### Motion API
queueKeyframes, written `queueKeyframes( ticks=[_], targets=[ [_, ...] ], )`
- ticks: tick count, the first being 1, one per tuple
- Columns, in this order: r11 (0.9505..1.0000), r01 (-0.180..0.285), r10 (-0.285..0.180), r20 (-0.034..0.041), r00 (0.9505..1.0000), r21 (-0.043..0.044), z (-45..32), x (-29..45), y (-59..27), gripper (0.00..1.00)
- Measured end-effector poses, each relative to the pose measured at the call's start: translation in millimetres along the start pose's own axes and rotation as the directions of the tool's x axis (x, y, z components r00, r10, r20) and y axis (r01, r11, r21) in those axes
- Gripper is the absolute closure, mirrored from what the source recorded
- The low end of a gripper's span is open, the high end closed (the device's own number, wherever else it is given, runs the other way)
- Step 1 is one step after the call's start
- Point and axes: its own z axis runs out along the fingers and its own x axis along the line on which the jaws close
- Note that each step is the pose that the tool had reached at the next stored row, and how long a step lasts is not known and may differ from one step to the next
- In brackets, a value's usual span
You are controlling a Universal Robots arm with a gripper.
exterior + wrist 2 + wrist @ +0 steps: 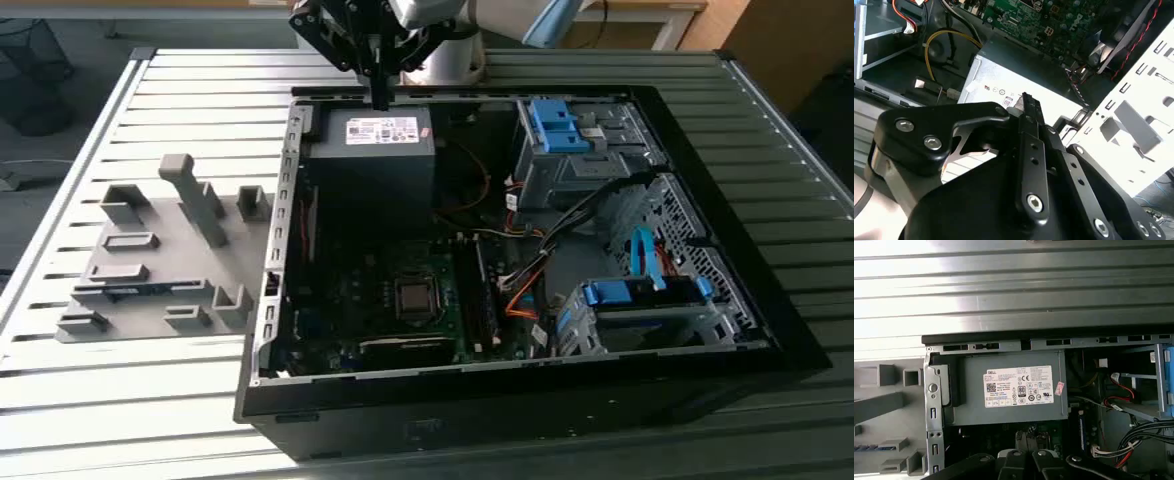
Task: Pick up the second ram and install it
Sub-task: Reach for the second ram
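The second ram (pixel 139 290) is a thin bluish stick lying in a slot of the grey holder plate (pixel 160 225) on the table, at the exterior view's left beside the open computer case (pixel 534 375). A strip of it shows in the first wrist view (pixel 871 446). My gripper (pixel 380 98) hangs over the case's far edge above the grey power supply (pixel 374 150), well away from the ram. Its fingers (pixel 1026 102) look pressed together with nothing between them. A darker memory stick (pixel 483 300) stands in a slot on the motherboard (pixel 387 300).
Blue drive cages (pixel 561 125) (pixel 641 295) and loose cables (pixel 534 230) fill the case's side toward the exterior view's right. Upright grey blocks (pixel 200 200) rise from the holder plate. The ribbed metal table (pixel 134 400) runs around the case.
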Motion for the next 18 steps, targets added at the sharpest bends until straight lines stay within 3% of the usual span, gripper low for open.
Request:
queueKeyframes(
  ticks=[12,18],
  targets=[
    [1.0000,0.000,0.000,0.0000,1.0000,0.0000,0.0,0.1,0.0,0.89],
    [1.0000,0.000,0.000,0.0000,1.0000,0.0001,-0.2,7.4,-0.5,0.89]
  ],
)
